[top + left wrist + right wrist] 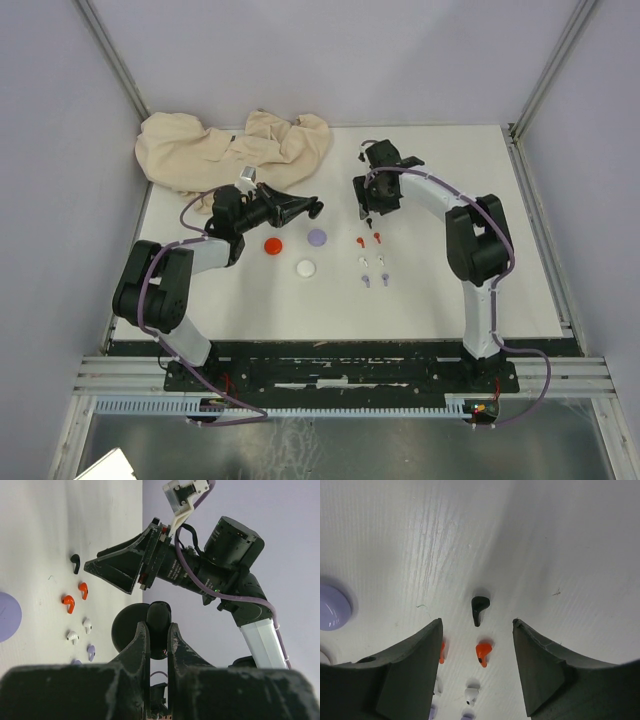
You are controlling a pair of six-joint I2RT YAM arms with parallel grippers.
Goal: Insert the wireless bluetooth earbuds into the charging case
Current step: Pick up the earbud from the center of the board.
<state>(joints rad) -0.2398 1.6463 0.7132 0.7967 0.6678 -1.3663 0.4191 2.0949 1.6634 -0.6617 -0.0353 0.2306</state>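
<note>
My left gripper [157, 626] is shut on the black charging case [159, 620], held off the table at centre [313, 209]; a round black part of it [125, 630] shows beside the fingers. The earbuds lie in a small column on the white table: one black [479, 607], two red [483, 652], two white [364, 262] and two pale purple [366, 281]. My right gripper [477, 622] hangs open just above them with nothing between its fingers. The black bud lies just past its tips, and its left finger half hides one red bud [441, 652].
A red disc [273, 245], a purple disc [317, 237] and a white disc [305, 267] lie left of the buds. A crumpled beige cloth [230, 150] covers the back left of the table. Walls stand on three sides.
</note>
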